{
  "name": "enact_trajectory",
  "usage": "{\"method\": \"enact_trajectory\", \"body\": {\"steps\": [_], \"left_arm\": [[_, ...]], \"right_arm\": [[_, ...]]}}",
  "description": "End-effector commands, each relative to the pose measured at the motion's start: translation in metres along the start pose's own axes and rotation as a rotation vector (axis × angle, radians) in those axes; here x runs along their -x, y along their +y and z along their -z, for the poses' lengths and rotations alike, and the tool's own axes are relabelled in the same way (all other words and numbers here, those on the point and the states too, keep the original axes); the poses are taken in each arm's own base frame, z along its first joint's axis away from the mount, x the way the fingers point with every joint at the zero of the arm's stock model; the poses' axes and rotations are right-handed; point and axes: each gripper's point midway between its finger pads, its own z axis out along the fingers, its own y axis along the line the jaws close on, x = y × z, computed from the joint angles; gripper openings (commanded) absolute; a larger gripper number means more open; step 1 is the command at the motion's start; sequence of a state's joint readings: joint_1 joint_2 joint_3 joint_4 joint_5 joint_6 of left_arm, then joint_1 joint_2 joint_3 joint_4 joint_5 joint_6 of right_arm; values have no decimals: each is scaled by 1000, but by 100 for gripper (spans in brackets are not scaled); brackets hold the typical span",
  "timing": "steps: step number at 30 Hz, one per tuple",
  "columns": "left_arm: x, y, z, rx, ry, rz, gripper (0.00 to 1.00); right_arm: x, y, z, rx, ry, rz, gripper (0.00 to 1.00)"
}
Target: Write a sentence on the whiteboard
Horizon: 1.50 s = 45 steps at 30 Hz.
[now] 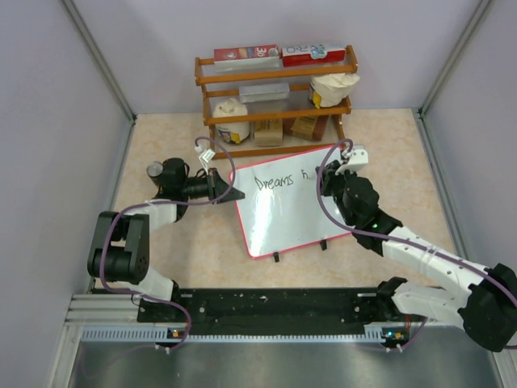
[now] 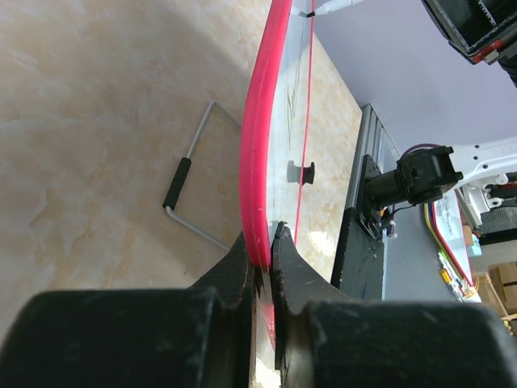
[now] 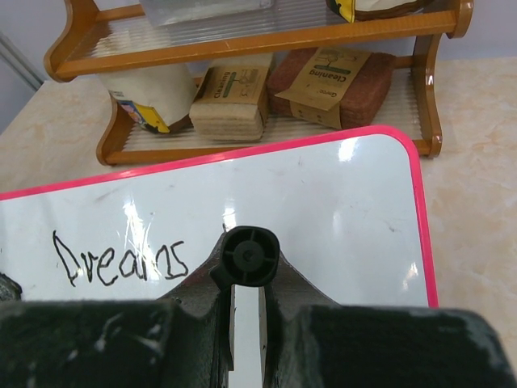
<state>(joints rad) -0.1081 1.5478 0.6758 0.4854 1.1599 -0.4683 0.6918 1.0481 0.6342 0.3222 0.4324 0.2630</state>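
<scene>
Left gripper clamps whiteboard; long axis runs left-right.

**Centre and far edge blocked, margins open**

The middle of the desk is taken up by the whiteboard, a wire stand being seen beneath its left edge. That edge is clamped by the left fingers, the left arm lying across the desk's left side. A marker is pinched by the right fingers over the whiteboard's far right part, and the desk's near right corner is spanned by the right arm. The far edge is closed off by a wooden rack, a narrow gap left before the whiteboard. Room is left at the far left corner, along the right edge, and between whiteboard and near rail.
</scene>
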Motion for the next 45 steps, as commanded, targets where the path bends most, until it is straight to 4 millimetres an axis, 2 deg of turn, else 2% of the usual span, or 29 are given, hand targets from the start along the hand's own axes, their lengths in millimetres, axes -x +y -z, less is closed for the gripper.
{"method": "enact_trajectory", "body": {"steps": [1,6,12,22,34,41,45], "left_arm": [[-10,19,-9,40,17,-180,0],[-10,19,-8,40,17,-182,0],[-10,20,-9,40,18,-179,0],[-10,19,-9,40,18,-180,0],[-10,20,-9,39,19,-179,0],[-10,19,-9,37,20,-179,0],[-10,20,-9,38,20,-176,0]], "right_arm": [[13,3,4,14,-30,-16,0],[48,6,14,33,-122,-64,0],[62,5,12,24,-149,-74,0],[38,-2,-8,6,-88,-75,0],[21,-5,-10,-3,-40,-66,0],[20,-20,-9,-54,-38,-73,0],[26,-26,-7,-81,-62,-84,0]]}}
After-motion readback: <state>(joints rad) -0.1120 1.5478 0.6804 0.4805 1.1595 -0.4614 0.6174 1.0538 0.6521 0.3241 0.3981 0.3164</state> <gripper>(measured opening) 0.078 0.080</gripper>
